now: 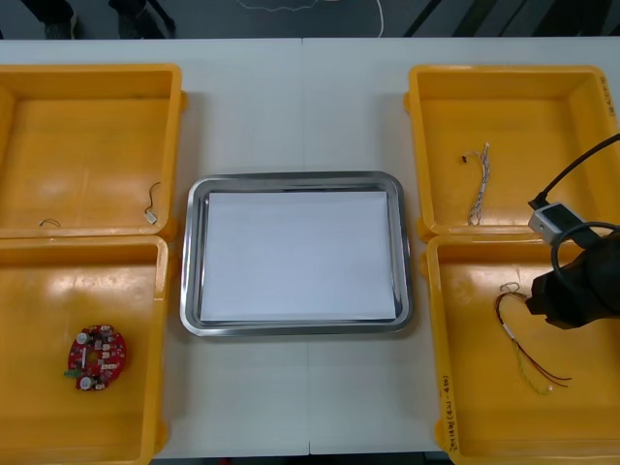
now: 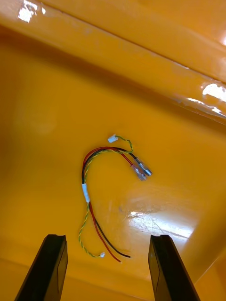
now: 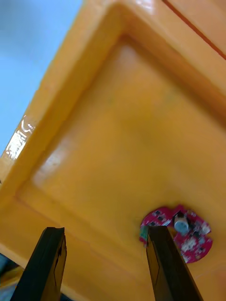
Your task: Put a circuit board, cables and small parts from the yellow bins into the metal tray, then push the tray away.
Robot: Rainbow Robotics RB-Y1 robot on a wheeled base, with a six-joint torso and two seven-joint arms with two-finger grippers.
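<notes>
Right fingers (image 2: 47,268) apart above bin's (image 2: 47,117) cable (image 2: 86,193)

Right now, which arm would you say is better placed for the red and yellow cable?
Right: the right end effector hangs open over the near right bin, cable just ahead; the left end effector faces the board.

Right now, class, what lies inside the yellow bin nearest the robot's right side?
A red and yellow cable lies on the bin floor, below the open right pincer. The right arm covers the floor beside it.
</notes>
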